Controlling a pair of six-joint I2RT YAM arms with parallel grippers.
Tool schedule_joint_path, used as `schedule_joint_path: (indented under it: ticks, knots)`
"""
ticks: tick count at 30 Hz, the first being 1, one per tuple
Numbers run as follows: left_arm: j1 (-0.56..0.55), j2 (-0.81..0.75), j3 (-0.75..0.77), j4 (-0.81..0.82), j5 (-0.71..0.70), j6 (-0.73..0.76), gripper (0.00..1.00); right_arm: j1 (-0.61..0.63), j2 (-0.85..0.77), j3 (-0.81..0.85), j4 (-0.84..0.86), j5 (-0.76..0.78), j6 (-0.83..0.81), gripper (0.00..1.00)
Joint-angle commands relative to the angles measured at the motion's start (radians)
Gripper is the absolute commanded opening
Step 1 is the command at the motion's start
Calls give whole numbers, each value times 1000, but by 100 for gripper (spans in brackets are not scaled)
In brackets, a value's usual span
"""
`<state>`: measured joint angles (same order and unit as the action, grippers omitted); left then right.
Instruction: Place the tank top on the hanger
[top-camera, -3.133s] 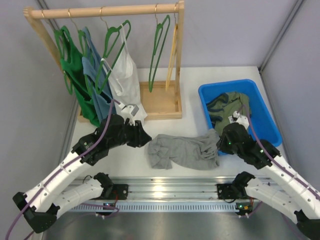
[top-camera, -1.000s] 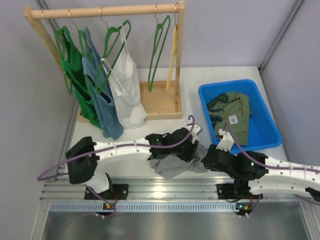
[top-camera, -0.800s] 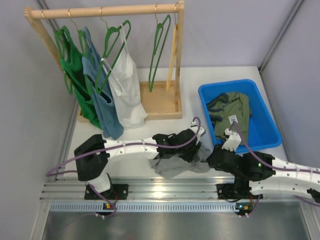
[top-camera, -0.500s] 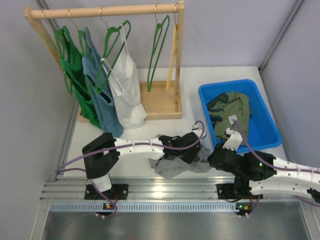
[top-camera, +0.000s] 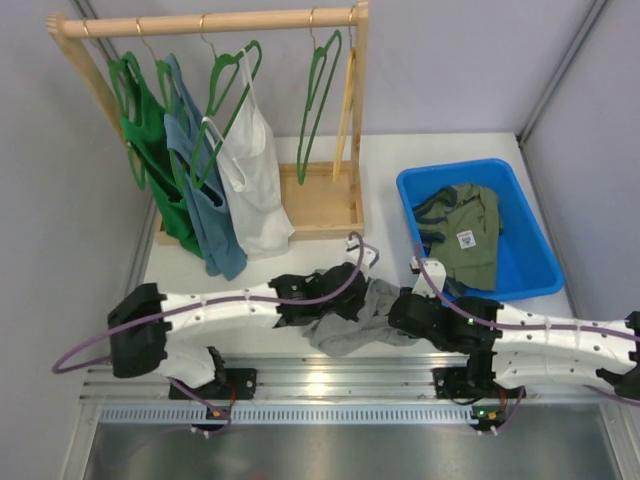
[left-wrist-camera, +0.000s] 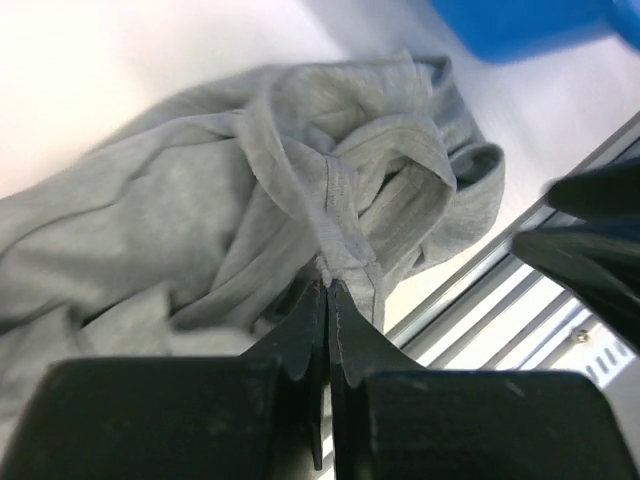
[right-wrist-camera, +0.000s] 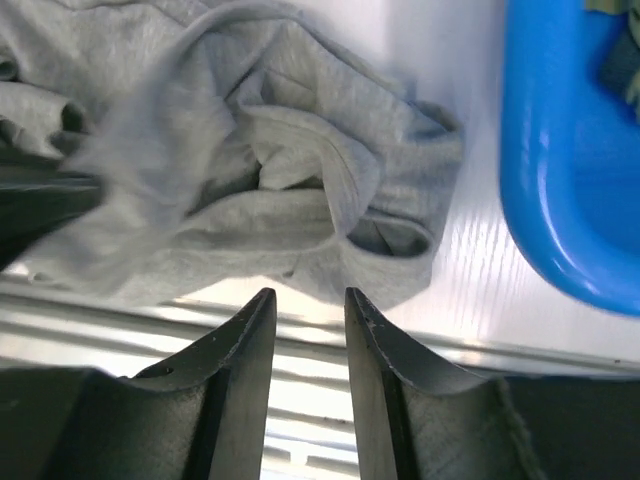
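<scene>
Here, listed from largest to smallest.

Table (top-camera: 450, 150): white top, on which everything else is set.

Wooden rack (top-camera: 200, 20): placed at the far left. A green garment (top-camera: 150, 150), a blue top (top-camera: 205, 210) and a white tank top (top-camera: 250, 180) are hung on it from green hangers.

Blue bin (top-camera: 455, 166): set at the right of the table. An olive-green garment (top-camera: 465, 230) is held in it.

Tank top (top-camera: 345, 330): light grey, crumpled in a heap on the table. It is found at the near edge between the two arms, just left of the bin and well apart from the rack. One rounded strap or hem loop is turned up towards the bin side.

Hanger (top-camera: 301, 165): thin, bright green and bare. It is hung by its hook from the right part of the rack rail, with nothing on it.

Yellow hanger (top-camera: 345, 110): hung just beside the green one, against the rack's right post.

Left gripper (left-wrist-camera: 327, 290): reached across to the middle of the heap. The fingers are pressed together, and a seamed fold of the grey fabric is pinched at their tips.

Right gripper (right-wrist-camera: 305, 300): held over the near right edge of the heap. The fingers (right-wrist-camera: 245, 340) are seen apart, with nothing between them. Whether the fabric is touched cannot be told.
</scene>
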<state>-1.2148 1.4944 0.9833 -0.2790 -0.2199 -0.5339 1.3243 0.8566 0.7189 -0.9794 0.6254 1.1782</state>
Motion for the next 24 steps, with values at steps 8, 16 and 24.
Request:
schedule_joint_path:
  ticks: [8, 16, 24]
  knots:
    - [90, -329, -201, -20, -114, -193, 0, -238, 182, -15, 371, -164, -333, 31]
    - [118, -344, -222, -39, -114, -210, 0, -229, 219, -51, 354, -191, -312, 38]
    - [169, -336, -219, -31, -81, -192, 0, -205, 124, -110, 298, -190, -241, 45]
